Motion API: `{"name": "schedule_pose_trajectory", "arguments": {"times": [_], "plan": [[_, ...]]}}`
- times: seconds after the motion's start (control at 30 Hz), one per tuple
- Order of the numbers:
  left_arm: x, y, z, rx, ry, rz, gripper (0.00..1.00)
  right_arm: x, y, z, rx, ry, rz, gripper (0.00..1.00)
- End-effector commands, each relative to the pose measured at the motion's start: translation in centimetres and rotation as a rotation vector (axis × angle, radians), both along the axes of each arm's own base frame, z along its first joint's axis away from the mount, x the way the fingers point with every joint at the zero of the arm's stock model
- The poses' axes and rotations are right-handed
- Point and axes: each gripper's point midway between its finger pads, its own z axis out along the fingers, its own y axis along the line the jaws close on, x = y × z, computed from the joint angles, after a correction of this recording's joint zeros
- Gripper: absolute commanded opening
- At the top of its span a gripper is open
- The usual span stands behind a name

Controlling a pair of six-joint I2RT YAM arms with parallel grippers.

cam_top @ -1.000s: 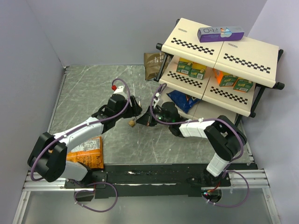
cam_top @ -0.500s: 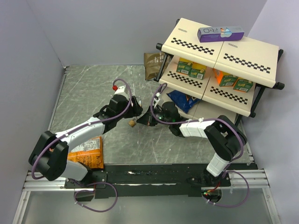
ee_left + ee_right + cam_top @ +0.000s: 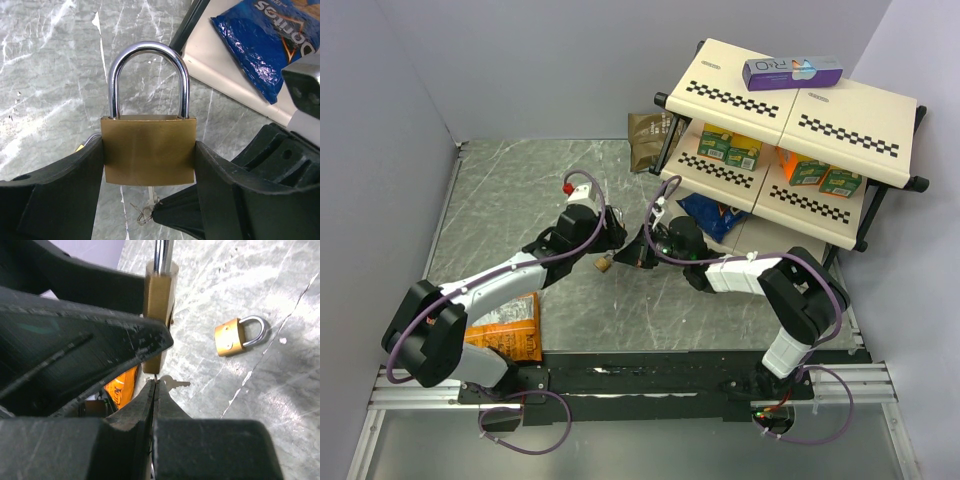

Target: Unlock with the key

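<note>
The left gripper (image 3: pixel 148 176) is clamping the brass padlock (image 3: pixel 148 147) by its flanks, shackle (image 3: pixel 148 47) up. The right gripper (image 3: pixel 154 390) is pinching fully together on the key (image 3: pixel 173 384), directly beneath the padlock's base. Keep the blade aligned with the keyway, seat it fully, then rotate gently, avoiding sideways leverage.

Overhead view looks down; both wrist views closely share the padlock (image 3: pixel 148 150).

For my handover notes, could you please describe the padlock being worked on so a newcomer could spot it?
Over the marble table by the shelf rack, find the left gripper. This padlock stands upright, clamped between its fingers; the other padlock lies loose on the table.
</note>
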Motion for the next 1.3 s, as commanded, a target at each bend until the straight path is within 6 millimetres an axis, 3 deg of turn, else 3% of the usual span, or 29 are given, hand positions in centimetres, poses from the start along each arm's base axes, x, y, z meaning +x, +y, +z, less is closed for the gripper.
{"name": "schedule_pose_trajectory", "arguments": {"times": [0.0, 0.53, 0.93, 1.27], "plan": [[-3.3, -2.7, 0.3, -0.034, 0.042, -0.136, 0.01, 6.7, -2.3, 9.1, 0.179, -0.241, -0.247, 0.0], [-4.2, -3.8, 0.6, -0.081, 0.061, -0.177, 0.01, 7.6, -3.2, 9.0, 0.183, -0.294, -0.302, 0.0], [-5.2, -4.0, 1.3, -0.156, 0.081, -0.173, 0.01, 8.1, -3.8, 11.7, 0.275, -0.413, -0.365, 0.0], [-6.4, -4.6, 2.6, -0.271, 0.084, -0.174, 0.01, 8.1, -3.7, 11.6, 0.263, -0.421, -0.372, 0.0]]}}
